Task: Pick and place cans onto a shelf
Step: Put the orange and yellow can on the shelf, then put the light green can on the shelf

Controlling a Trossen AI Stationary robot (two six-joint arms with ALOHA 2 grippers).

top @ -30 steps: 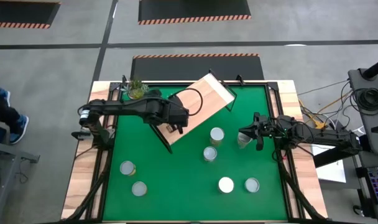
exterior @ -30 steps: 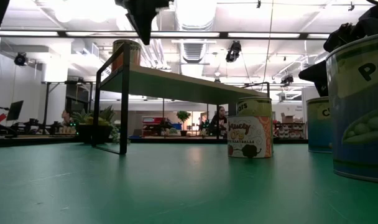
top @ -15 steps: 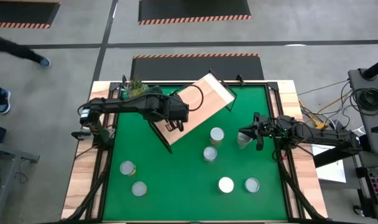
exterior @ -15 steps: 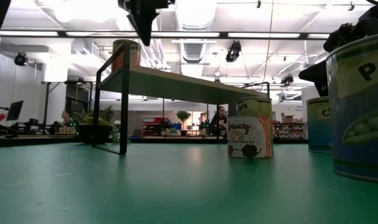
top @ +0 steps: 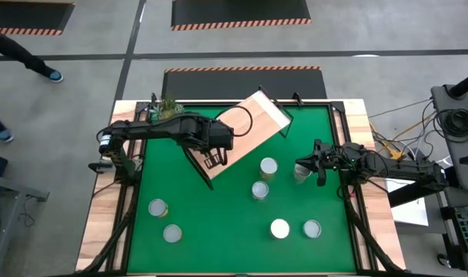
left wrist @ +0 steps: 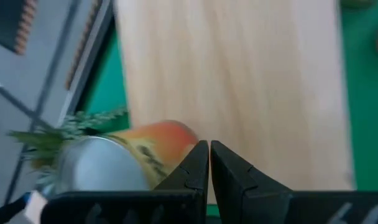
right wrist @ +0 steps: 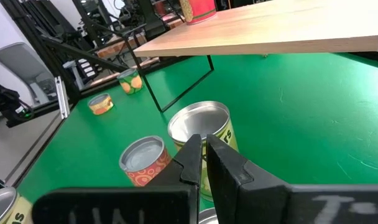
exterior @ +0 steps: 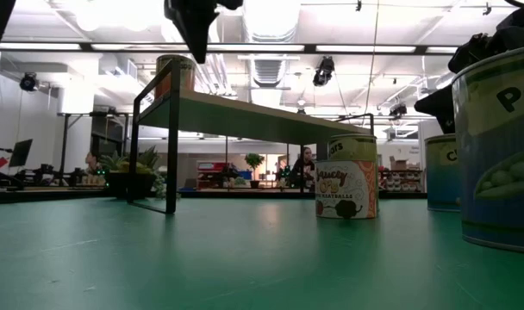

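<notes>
Above the shelf [top: 245, 127] at upper centre, the left gripper [top: 213, 158] hovers clenched and empty beside a placed can [left wrist: 124, 163]; next, fetching another can seems due.

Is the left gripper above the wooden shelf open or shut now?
Shut: the left gripper's two dark fingers meet, holding nothing, over the light-wood shelf.

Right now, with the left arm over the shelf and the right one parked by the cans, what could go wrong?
1. The left end effector, shut, sits close beside the can standing near the edge of the shelf; a sideways move could knock it off.
2. The right end effector, shut, hangs just above the grouped cans; lowering it without opening would likely strike a lid.
3. The plant sits near the shelf's corner, where the left arm could brush it.
</notes>
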